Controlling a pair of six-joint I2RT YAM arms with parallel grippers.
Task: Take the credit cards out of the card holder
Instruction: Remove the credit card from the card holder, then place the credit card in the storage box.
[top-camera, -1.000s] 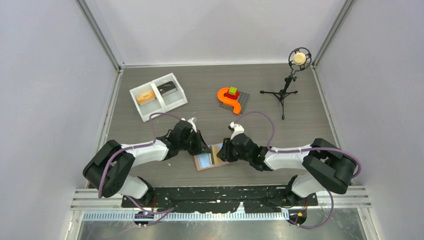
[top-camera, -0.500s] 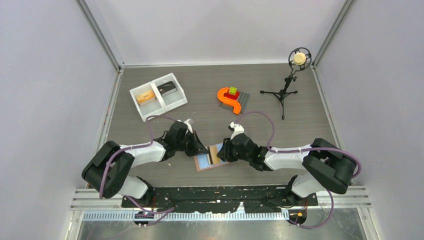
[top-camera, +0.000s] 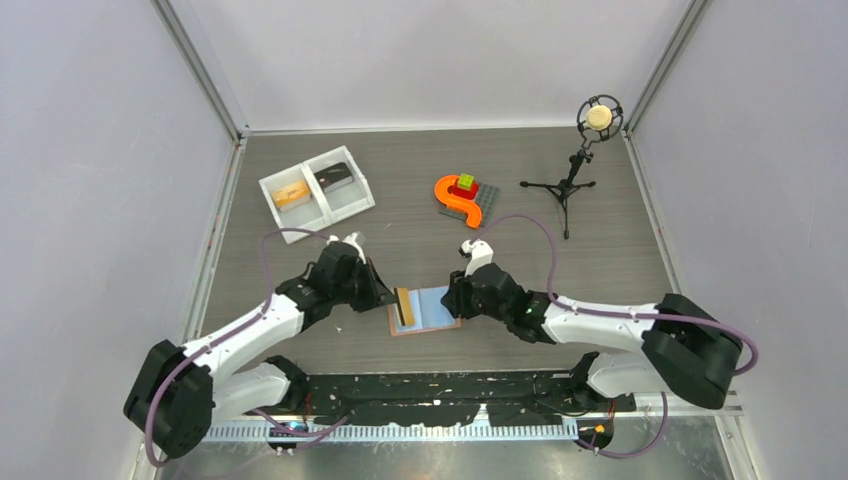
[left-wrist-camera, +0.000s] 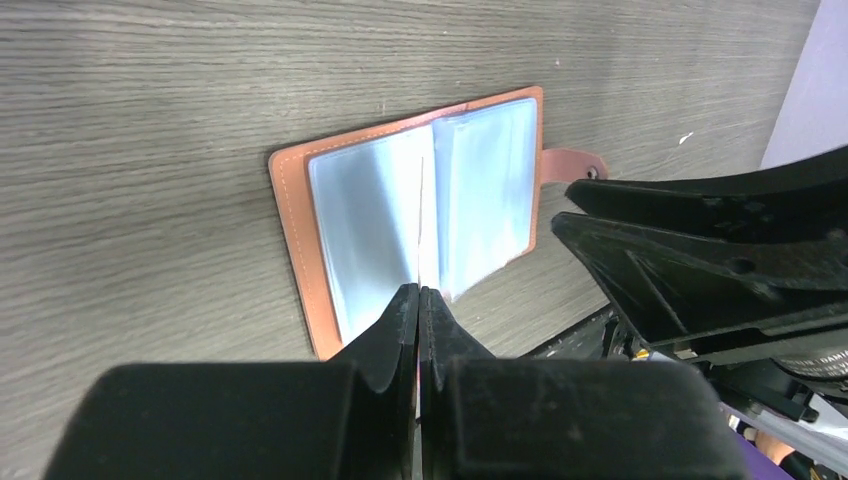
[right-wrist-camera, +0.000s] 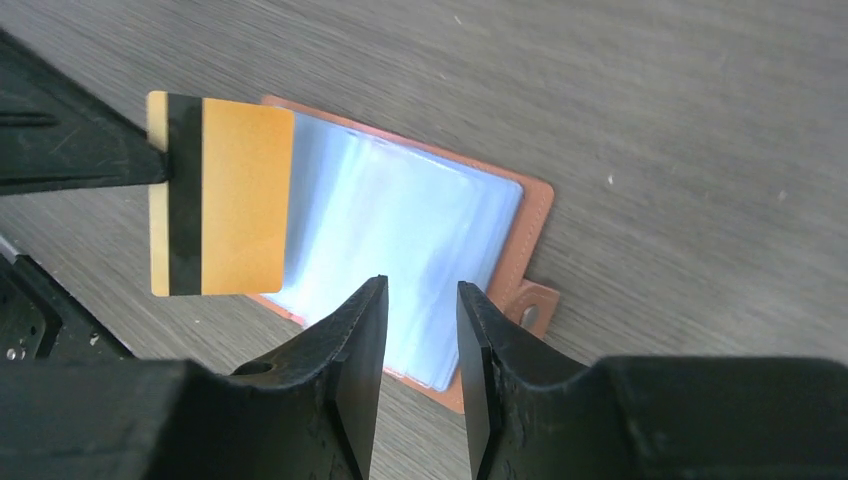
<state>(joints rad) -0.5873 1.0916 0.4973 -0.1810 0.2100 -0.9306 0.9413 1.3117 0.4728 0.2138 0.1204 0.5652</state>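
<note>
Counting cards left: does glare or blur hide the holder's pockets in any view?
Left wrist: pale sheen washes out the card holder pockets, contents unreadable. Right wrist: same sheen, but the gold credit card is sharp. Top external: even light, pockets too small to judge.

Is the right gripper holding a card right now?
No, the right gripper has its jaws apart over the card holder with nothing between them; the left gripper pinches the gold card.

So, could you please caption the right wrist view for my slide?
Left gripper holds a gold card above the open card holder.
</note>
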